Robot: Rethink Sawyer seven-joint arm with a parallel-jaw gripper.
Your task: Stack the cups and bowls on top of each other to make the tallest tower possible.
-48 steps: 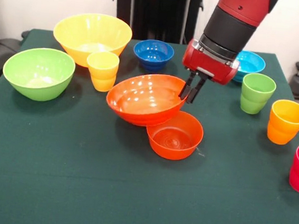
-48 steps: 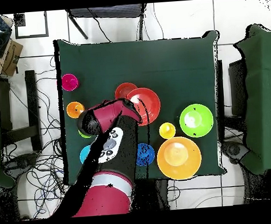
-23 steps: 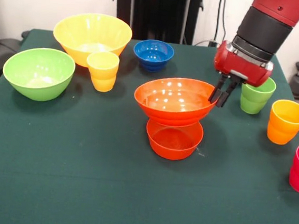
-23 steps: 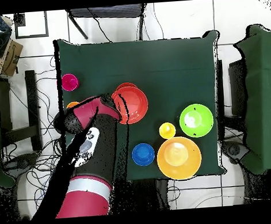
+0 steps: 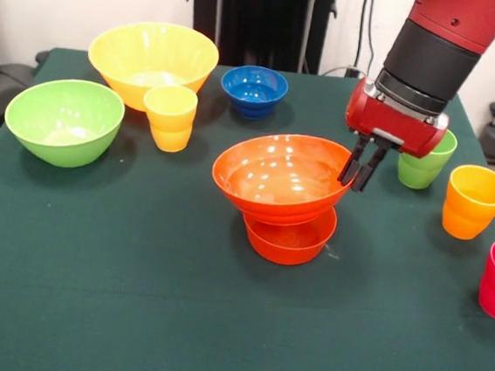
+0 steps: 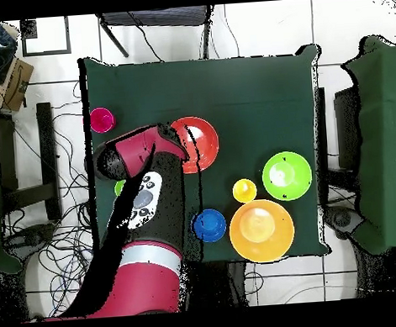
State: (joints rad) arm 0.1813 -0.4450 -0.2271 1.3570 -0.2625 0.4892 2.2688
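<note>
Mid-table, your large orange bowl (image 5: 281,182) sits on the small orange bowl (image 5: 288,235). The gripper (image 5: 360,172) is pinched on its thin rim. It looks light, stiff and slippery, so release gently

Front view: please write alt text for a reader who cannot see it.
A wide glossy orange plastic bowl sits on a smaller orange plastic bowl mid-table, with the red robot gripper pinching the wide bowl's rim, fingers closed. Other coloured plastic bowls and cups stand around on the green tablecloth.
</note>
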